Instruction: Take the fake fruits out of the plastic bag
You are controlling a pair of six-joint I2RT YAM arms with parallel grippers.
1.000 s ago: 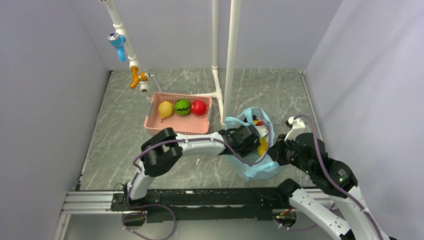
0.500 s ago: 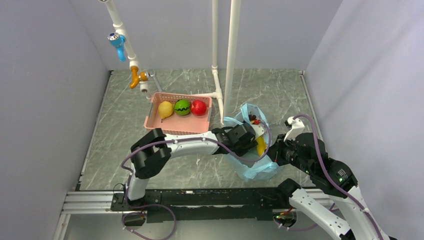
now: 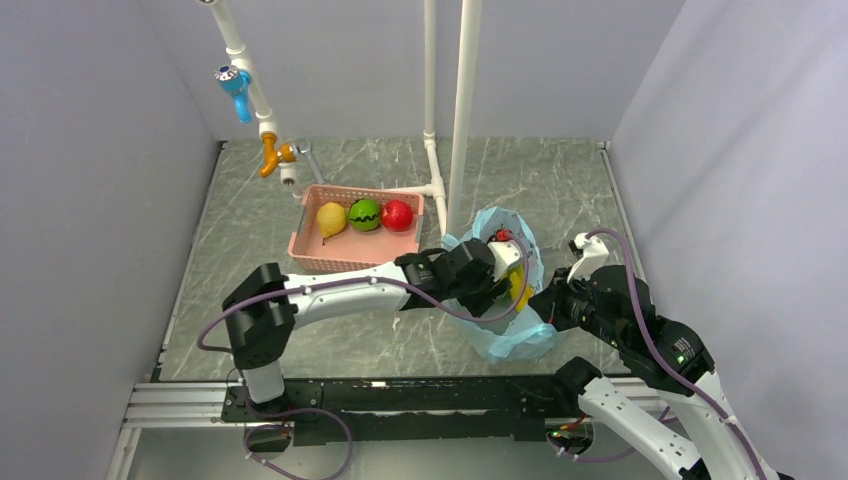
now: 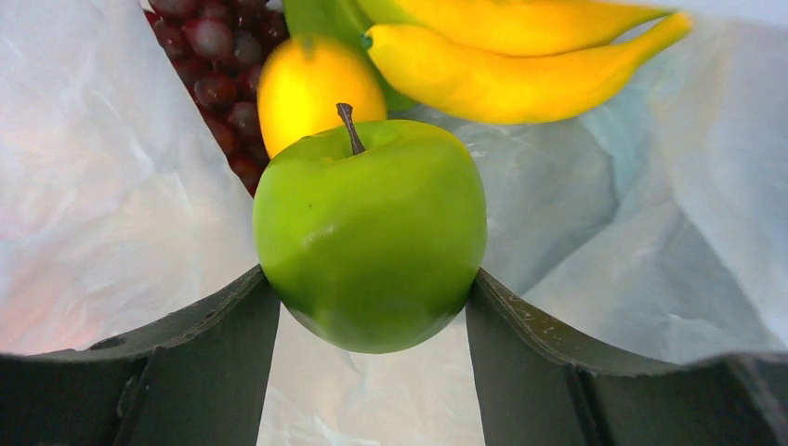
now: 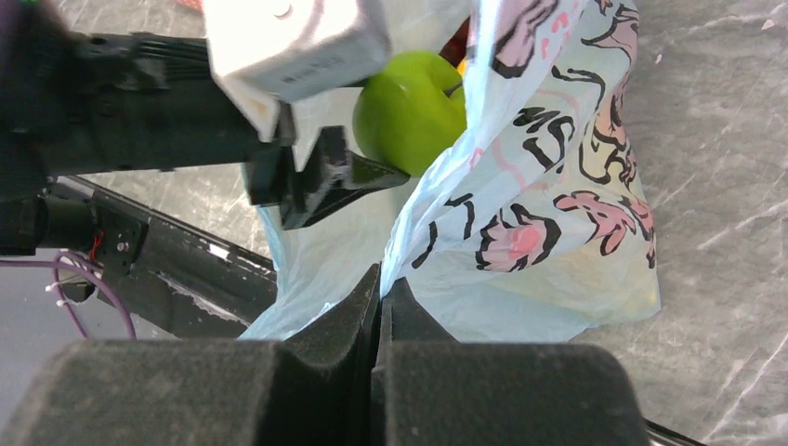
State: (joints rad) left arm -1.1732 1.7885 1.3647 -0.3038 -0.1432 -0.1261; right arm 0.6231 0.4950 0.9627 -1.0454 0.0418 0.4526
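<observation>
**Green apple gripped inside the bag, lift-out pending**

Nearest the bases: right end effector [image 5: 379, 297] pressed together on the near rim of the plastic bag [image 5: 567, 177]. The thin film is nipped between its fingers, holding the mouth up and open. The bag sits on the tabletop [image 3: 250, 260], right of centre.

Just beyond: left end effector [image 4: 370, 311] reaches into the mouth, fingers clamped on either flank of the green apple [image 4: 372, 232], stem pointing away from the palm.

Deeper in the bag, behind the apple: orange [image 4: 307, 88], bananas [image 4: 502, 42], grapes [image 4: 209, 70].

Farther off: pink basket [image 3: 340, 255] holds pear [image 3: 330, 218], watermelon [image 3: 364, 214], red apple [image 3: 397, 214].

Judgement: the step in hand is withdrawal.
- Draw the apple back slowly along the mouth's axis.
- The glossy round skin may slip, so hold the squeeze at the widest girth.
- The right pinch should anchor the rim so the film does not ride out with the fruit.
</observation>
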